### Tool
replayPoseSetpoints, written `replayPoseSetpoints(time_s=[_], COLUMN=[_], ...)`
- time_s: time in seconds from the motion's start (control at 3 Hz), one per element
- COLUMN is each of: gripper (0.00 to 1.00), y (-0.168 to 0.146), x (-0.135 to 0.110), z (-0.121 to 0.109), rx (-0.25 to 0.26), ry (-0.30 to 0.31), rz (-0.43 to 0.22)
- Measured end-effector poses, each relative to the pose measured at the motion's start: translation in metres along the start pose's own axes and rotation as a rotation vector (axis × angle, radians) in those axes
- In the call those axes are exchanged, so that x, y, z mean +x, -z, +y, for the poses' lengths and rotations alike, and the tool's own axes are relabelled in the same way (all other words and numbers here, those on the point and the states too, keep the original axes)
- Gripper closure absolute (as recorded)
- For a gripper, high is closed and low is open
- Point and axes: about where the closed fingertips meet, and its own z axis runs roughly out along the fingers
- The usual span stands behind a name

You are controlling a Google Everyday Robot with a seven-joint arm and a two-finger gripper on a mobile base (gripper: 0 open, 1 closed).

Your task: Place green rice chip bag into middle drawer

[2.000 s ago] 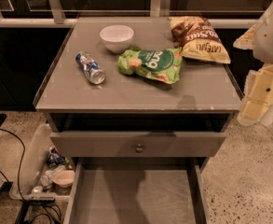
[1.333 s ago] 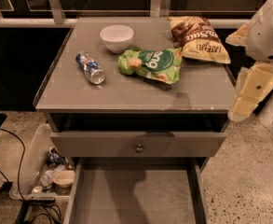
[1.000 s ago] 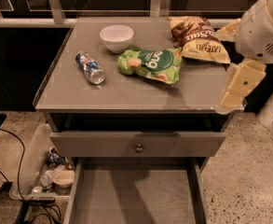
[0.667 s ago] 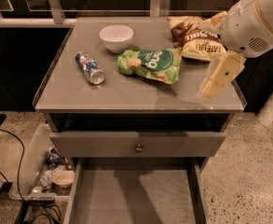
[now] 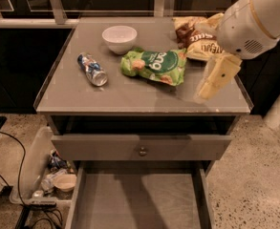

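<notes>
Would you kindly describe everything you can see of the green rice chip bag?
The green rice chip bag is bright green and glossy, crinkled, with white lettering and tan chip pictures. It lies flat on the grey cabinet top, lengthwise left to right, close to the white bowl; its right end nears the brown chip bag. The hand hangs to its right, apart from it.

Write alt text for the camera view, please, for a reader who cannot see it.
The gripper hovers over the cabinet top, beside the green rice chip bag lying there. Below, the middle drawer stands open.
</notes>
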Motion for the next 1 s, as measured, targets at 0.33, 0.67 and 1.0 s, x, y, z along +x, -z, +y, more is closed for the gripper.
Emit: replayPoseSetpoints(time_s=[0.33,0.67,1.0], gripper=[0.0,0.0,0.0], y=[-0.032,-0.065,-0.095], x=[-0.021,-0.041,-0.047], z=[-0.011,-0.023,-0.034], rx=[-0.01,-0.018,-0.016], ry=[0.052,0.079,0.086], rz=[-0.096,-0.175,-0.192])
